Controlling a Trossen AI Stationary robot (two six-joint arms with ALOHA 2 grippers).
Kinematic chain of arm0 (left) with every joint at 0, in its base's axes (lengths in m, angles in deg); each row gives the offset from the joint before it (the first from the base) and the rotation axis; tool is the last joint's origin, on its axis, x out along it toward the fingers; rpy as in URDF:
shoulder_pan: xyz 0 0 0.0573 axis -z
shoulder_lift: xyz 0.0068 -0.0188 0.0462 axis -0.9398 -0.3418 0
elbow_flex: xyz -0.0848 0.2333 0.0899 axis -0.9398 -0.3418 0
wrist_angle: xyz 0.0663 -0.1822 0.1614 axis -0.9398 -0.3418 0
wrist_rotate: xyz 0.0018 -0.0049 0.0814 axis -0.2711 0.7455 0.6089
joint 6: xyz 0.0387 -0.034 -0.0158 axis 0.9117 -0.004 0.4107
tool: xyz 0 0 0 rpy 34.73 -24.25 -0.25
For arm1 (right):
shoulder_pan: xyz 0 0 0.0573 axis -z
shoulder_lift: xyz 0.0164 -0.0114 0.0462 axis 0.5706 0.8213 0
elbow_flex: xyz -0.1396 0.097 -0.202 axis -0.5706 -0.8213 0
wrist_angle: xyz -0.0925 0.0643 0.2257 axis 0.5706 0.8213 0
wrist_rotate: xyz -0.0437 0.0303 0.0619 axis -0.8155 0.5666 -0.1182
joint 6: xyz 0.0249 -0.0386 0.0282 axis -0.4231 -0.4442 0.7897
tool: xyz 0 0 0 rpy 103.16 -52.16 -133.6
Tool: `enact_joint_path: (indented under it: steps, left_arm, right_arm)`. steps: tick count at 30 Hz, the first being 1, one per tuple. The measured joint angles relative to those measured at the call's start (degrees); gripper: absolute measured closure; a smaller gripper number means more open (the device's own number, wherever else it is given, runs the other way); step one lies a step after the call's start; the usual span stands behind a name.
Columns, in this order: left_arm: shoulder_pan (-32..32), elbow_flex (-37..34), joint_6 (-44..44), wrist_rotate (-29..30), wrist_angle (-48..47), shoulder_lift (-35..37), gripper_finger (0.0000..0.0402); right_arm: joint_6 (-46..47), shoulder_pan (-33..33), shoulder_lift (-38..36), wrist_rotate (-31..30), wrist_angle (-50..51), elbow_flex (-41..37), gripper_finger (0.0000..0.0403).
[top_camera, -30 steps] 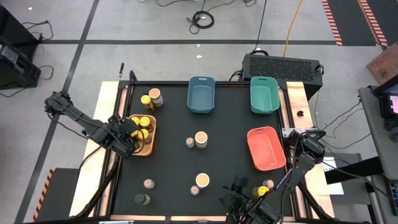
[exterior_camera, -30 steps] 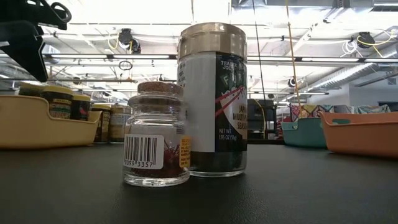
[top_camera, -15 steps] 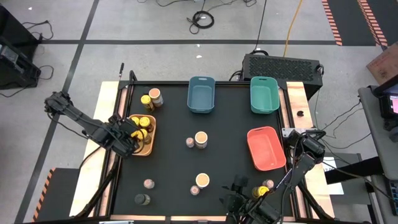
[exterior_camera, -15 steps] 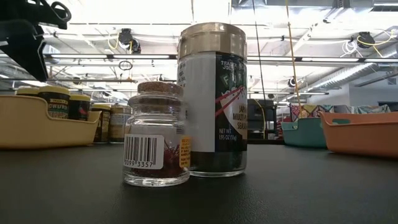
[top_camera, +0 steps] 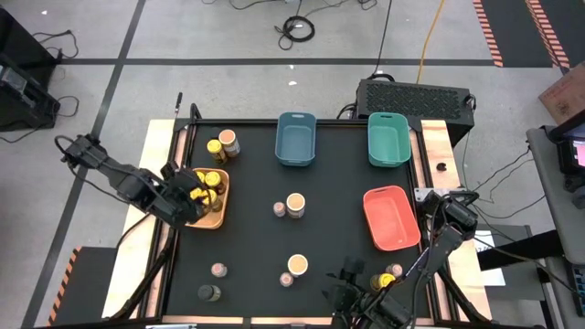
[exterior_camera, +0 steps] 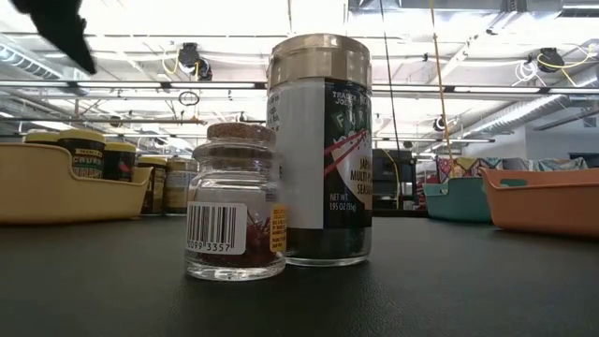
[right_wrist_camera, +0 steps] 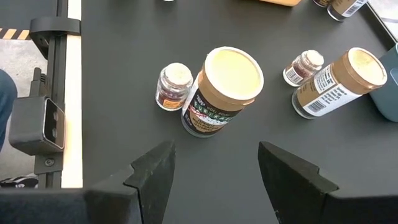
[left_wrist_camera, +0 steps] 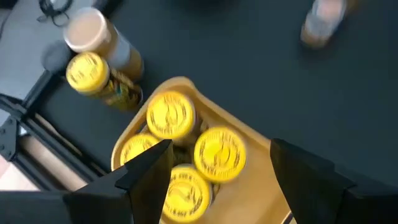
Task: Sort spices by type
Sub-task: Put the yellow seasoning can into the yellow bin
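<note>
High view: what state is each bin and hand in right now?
Rectangular orange plastic bin: holds four yellow-lidded round jars.
Blue plastic bin: empty.
Teal plastic bin: empty.
Red plastic bin: empty.
Left hand: open, above the orange bin.
Right hand: open, holding nothing.

A wide tan-lidded round jar [right_wrist_camera: 224, 90] is seen upright on the black table [right_wrist_camera: 124, 81]; a tiny pale-topped glass jar [right_wrist_camera: 172, 86] stands just beside it.
</note>
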Motion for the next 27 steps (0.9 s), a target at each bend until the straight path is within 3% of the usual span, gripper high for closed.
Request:
enact_joint_path:
  steps: [4, 8, 15, 19, 23, 27]
  left_arm:
    - [-6.92, 3.74, 0.21, 1.79, 0.23, -0.01, 0.013]
    - [-20.48, 5.12, 7.14, -0.33, 0.48, -0.71, 0.013]
    - [-46.67, 5.11, 29.04, -13.38, 12.11, -4.68, 0.013]
    - [-58.45, 5.12, 35.99, -17.56, 15.62, -8.7, 0.013]
    - [-63.02, 5.11, 40.24, -22.46, 16.79, -11.6, 0.013]
    - [-61.69, 5.11, 41.95, -31.24, 20.72, -11.14, 0.013]
  right_arm:
    - [0.26, 0.52, 0.0, 0.02, -0.04, 0.0, 0.0179]
    - [0.2, 1.51, 0.0, 0.07, -0.12, 0.0, 0.0179]
    - [-3.1, 2.3, 0.0, 0.34, -0.37, 0.0, 0.0179]
    - [-4.17, 2.29, 0.0, 0.4, -0.39, 0.0, 0.0179]
    - [-5.3, 1.71, -0.3, 2.47, 0.75, 0.0, 0.0179]
    - [-3.47, 1.46, -2.56, 13.24, 2.92, 1.33, 0.0179]
